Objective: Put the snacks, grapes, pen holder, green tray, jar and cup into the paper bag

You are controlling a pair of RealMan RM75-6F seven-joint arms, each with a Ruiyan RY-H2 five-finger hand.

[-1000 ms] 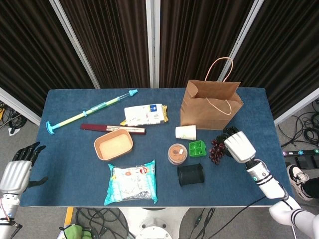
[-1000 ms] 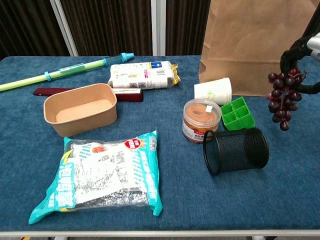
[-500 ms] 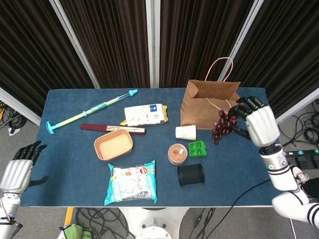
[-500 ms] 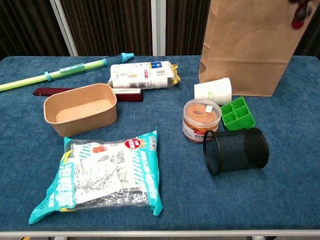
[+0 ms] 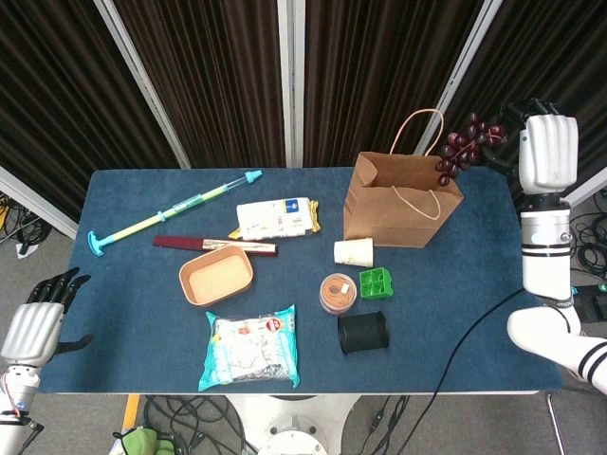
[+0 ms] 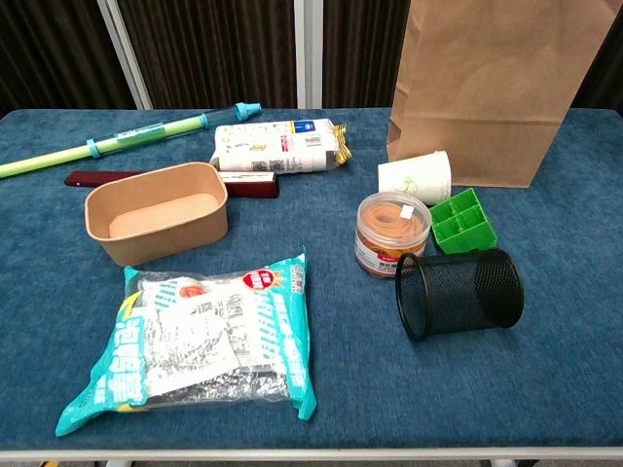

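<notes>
Desk point(image 5: 133, 284): blue cloth top carrying every task thing but the grapes; its far right corner is crossed by the right arm in the head view.
Paper bag point(image 5: 402, 199): stands upright at the back right, mouth open; what lies inside cannot be seen, and the chest view cuts off its top.
Snacks: the large packet point(image 5: 250, 347) lies flat at the front edge, a second pack point(image 5: 276, 219) lies further back, left of the bag; not yet bagged.
Right hand point(image 5: 548, 152): raised high, above and right of the bag; its fingers point(image 5: 501, 140) pinch the stem end of the bunch, though the grip itself is too small to read closely.
Grapes point(image 5: 462, 152): dangling from that hand over the bag's right rim, clear of the desk.
Step in hand: carrying the grapes to the bag, seemingly the first of the items.
Next move: shift left until the bunch hangs over the mouth, then lower it in and let go; the handles could snag it.
Pen holder point(image 6: 458, 293): black mesh, on its side near the front.
Jar point(image 6: 391, 233): upright, just behind the holder.
Green tray point(image 6: 461, 220): just right of the jar.
Cup point(image 6: 416, 179): on its side before the bag.
Left hand point(image 5: 36, 327): at the lower left, off the desk's edge, fingers apart, holding nothing.
Chest view: shows neither hand.
</notes>
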